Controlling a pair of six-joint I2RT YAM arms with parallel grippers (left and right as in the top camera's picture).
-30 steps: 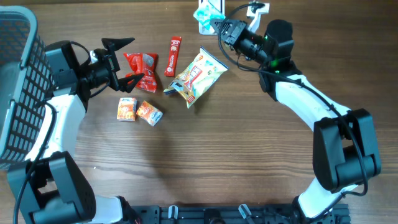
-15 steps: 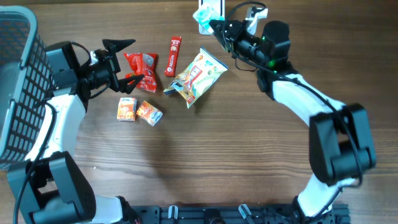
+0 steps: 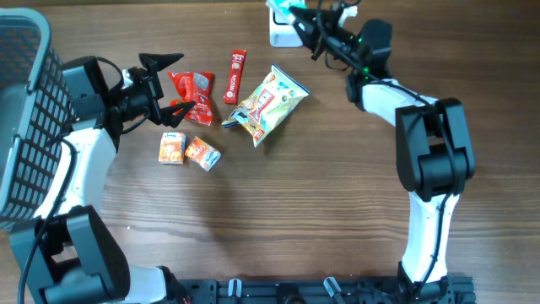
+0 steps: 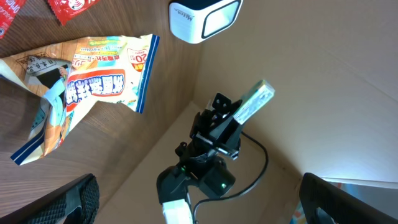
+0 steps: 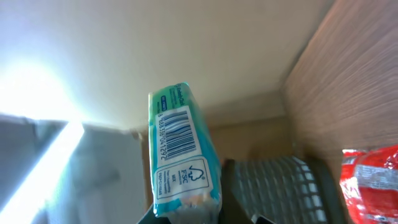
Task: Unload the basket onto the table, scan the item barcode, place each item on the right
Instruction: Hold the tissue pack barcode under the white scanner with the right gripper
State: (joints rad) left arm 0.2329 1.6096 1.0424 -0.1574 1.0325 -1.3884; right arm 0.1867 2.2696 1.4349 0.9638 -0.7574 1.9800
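Viewing the overhead feed, I noted the right gripper (image 3: 297, 13) at the far edge of the table (image 3: 295, 219), pressed tight on a teal packet (image 3: 285, 7). The packet sat right by the white scanner (image 3: 281, 35), partly cut off by the top of the frame. From the left wrist camera the same packet (image 4: 254, 101) stuck up at a tilt out of the right gripper (image 4: 229, 114), off the table surface, with the scanner (image 4: 204, 18) apart from it, up and to the left in that view. In the right wrist view the packet (image 5: 180, 162) rose from the bottom of the frame. Its barcode (image 5: 174, 134) faced that camera; I could not tell whether it also faced the scanner window.

The left gripper (image 3: 186, 80) hung with its fingers (image 3: 160, 59) spread wide and nothing between them, over the red sachets (image 3: 192, 84). Beside those lay a red stick pack (image 3: 237, 74) and a snack bag (image 3: 266, 103). Two small orange boxes (image 3: 172, 148) lay just beside each other nearer my side. A grey basket (image 3: 21, 127) stood at the left edge.
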